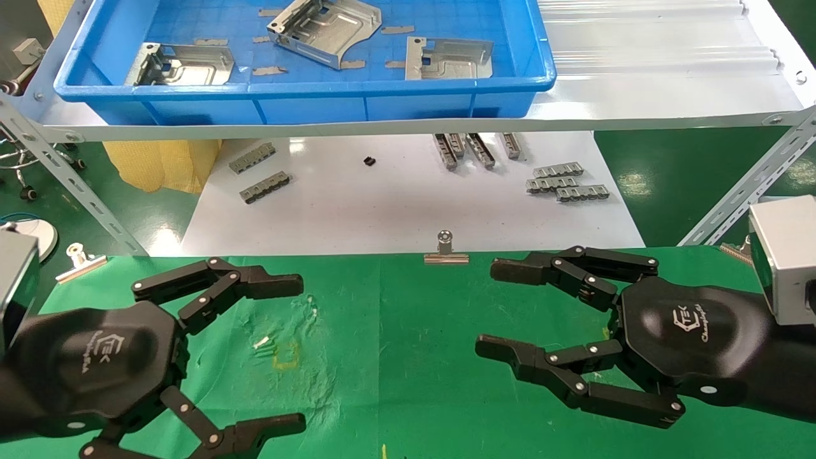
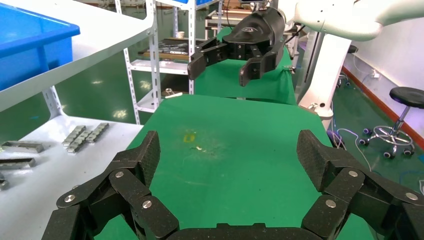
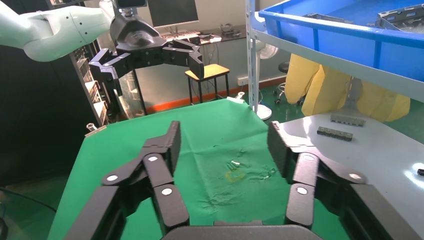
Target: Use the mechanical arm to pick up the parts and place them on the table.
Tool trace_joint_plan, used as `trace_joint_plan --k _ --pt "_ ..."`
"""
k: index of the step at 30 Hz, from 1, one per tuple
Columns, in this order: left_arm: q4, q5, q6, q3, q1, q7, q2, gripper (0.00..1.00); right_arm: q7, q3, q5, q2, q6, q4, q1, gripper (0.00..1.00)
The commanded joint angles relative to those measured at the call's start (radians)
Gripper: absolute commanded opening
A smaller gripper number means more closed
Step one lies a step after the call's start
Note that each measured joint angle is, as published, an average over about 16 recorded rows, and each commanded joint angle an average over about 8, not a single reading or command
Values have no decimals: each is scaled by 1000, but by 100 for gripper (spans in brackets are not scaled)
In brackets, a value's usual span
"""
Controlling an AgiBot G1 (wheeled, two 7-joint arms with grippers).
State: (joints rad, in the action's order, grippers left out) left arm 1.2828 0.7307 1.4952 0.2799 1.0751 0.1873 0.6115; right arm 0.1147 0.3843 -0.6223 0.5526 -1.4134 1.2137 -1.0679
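Parts: three metal plates [image 1: 325,29] sit in the blue tray [image 1: 408,89] up on the far shelf, one left, one middle (tipped up on an edge), one right. None picked yet, so I'd say the job is right at the start.

Tray: parked on the raised white shelf [image 1: 669,70] at the far side, probably as the feed bin, so the arms have to reach up and over to get at it.

Table: the green cloth [image 1: 395,357] is the drop zone, near side, no metal plates on it. Just a small yellowish mark and some scuffs left of centre, maybe a placement target, can't say for sure.

Left gripper [image 1: 299,354]: hanging over the near-left of the cloth, fingers spread wide, holding nothing.

Right gripper [image 1: 494,309]: over on the near right, fingers partly closed and still closing, empty, pointing in toward the middle. Looks like the left one is in a ready pose, open so it can go straight for a plate.

Clip [image 1: 446,252]: silver binder clip at the far edge of the cloth, pinning it so it doesn't slide.

Small strips [image 1: 567,185]: grey comb-like bits on the lower white board [image 1: 395,210], under the shelf. Not the target, I reckon.
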Motion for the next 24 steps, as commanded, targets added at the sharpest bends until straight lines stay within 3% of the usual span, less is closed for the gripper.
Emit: trace_joint_plan --k 1,24 --pt "0 0 0 0 0 0 0 100 0 0 0 0 0 0 0 0" --pt "1 5 -4 2 6 2 2 100 0 0 0 0 0 0 0 0"
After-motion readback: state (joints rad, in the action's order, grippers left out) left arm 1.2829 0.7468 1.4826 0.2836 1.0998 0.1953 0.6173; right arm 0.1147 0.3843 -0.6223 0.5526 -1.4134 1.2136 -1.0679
